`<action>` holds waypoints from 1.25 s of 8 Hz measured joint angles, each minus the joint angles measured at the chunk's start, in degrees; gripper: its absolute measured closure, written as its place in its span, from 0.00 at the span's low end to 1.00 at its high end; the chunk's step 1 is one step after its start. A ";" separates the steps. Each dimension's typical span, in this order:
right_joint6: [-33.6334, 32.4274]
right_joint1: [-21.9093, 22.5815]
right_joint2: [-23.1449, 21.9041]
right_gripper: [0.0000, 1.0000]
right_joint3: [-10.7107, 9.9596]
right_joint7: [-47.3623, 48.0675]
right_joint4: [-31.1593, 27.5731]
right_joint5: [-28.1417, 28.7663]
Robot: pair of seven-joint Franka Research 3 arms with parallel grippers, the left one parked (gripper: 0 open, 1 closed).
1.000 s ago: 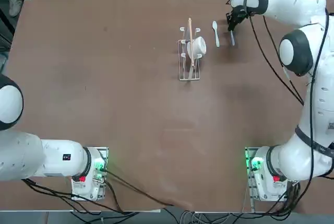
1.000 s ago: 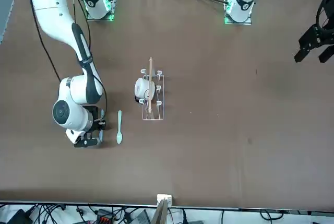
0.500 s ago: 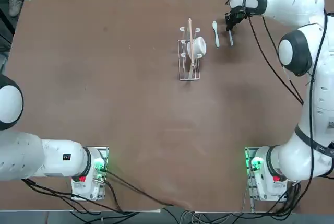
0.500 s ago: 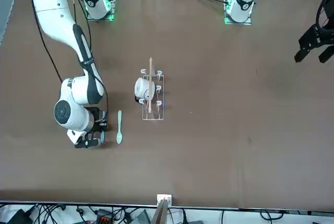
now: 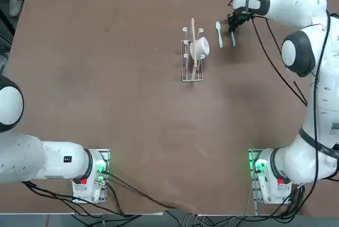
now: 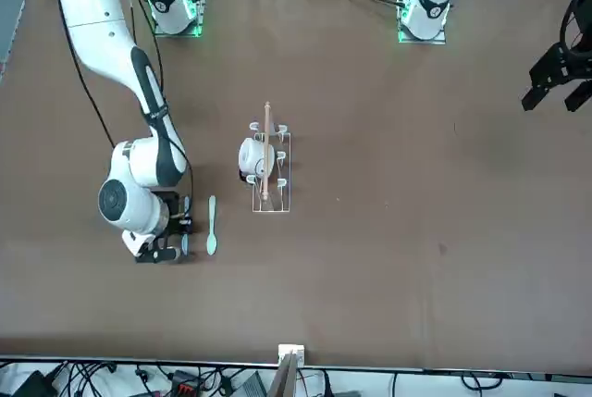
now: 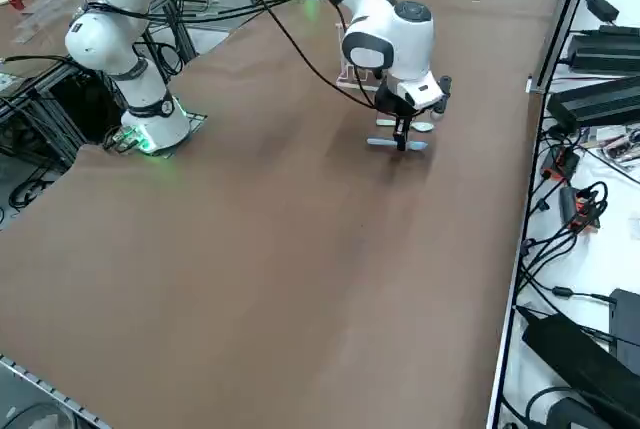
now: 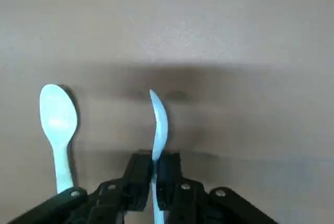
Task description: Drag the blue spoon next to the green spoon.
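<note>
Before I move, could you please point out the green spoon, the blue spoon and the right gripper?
Green spoon (image 8: pixel 58 117): right wrist view, on its bowl.
Blue spoon (image 8: pixel 161 130): right wrist view, on its bowl.
Right gripper (image 8: pixel 154 158): right wrist view, between its fingertips.

on the table (image 5: pixel 132 110) in front of you, toward the far edge, the rack (image 5: pixel 186 81) stands with the cup (image 5: pixel 202 48) at its right side. right of them lies the green spoon (image 5: pixel 220 35), bowl facing away from the robot. just beside it, farther right, the blue spoon (image 8: pixel 160 130) sits between the right gripper's (image 8: pixel 155 182) fingers, perhaps touching the tabletop; your view makes that hard to tell.
</note>
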 joint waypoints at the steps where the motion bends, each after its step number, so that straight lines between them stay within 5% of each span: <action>1: 0.23 -0.06 0.00 0.64 0.00 0.00 0.09 0.00; 4: 0.11 -0.75 -2.05 0.03 -0.58 -0.16 1.97 -0.01; 7: -8.18 -2.21 -11.29 0.00 -3.26 -0.41 2.66 -0.28; 10: -20.40 -3.05 -23.25 0.00 -8.89 -0.84 3.27 -2.95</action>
